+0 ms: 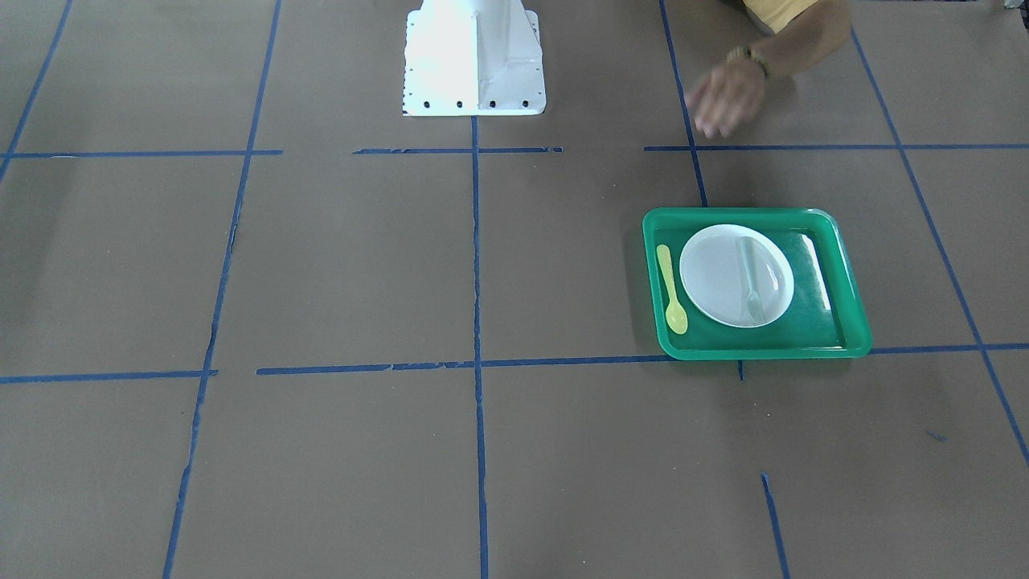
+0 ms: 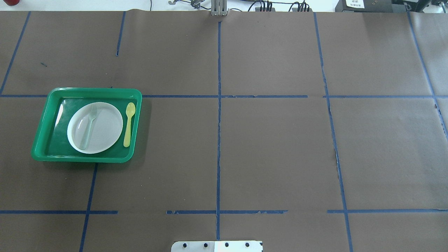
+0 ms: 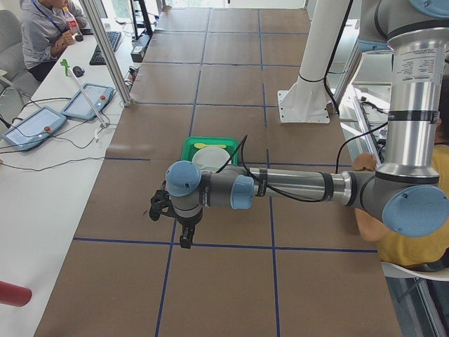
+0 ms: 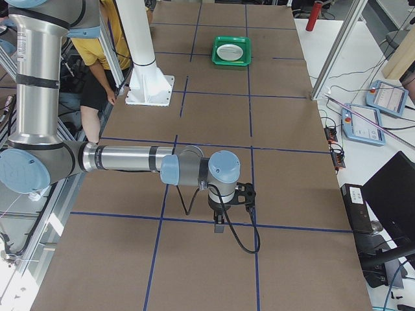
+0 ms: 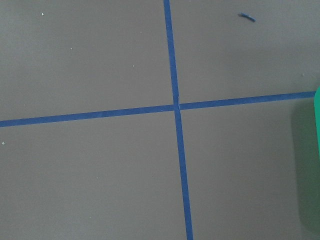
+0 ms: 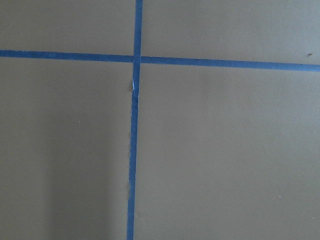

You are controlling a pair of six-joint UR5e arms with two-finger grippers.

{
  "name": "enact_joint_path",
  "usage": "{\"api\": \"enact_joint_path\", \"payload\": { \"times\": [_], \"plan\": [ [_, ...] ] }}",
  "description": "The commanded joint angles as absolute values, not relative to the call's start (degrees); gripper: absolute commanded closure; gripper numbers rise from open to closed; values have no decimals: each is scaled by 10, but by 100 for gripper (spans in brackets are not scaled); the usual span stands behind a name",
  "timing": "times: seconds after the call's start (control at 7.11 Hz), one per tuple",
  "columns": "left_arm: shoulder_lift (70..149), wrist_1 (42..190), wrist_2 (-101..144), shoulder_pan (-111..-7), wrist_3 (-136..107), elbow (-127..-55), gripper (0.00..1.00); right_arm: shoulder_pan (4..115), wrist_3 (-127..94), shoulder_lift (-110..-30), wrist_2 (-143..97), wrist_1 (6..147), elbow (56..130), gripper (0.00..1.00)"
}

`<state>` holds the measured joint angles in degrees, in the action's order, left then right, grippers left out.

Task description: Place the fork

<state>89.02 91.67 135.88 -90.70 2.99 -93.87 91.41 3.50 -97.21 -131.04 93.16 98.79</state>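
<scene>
We have the green rectangular plastic tray [image 2: 94, 90] on the brown paper-covered table [image 2: 280, 147], out on the robot's left half. In it sits the round white plate [image 2: 105, 127], with the small translucent whitish plastic fork [image 2: 89, 127] lying on the plate. The yellow plastic spoon [image 2: 128, 124] lies in the tray just beside the plate, on the side toward the table's middle.

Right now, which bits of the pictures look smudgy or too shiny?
Front-facing view: the person's bare hand is smeared by motion blur, and the white robot base is washed out by bright light. Overhead view: a bright streak glints on the green plastic tray, near its left wall.
</scene>
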Motion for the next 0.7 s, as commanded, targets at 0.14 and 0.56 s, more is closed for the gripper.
{"api": "enact_joint_path", "payload": {
  "times": [0.14, 0.56],
  "plan": [
    [889, 914, 1358, -908, 29, -943, 0, 914, 34, -972, -1310, 932, 988, 0],
    [889, 923, 1355, -907, 11, -948, 0, 914, 35, -972, -1310, 932, 988, 0]
  ]
}}
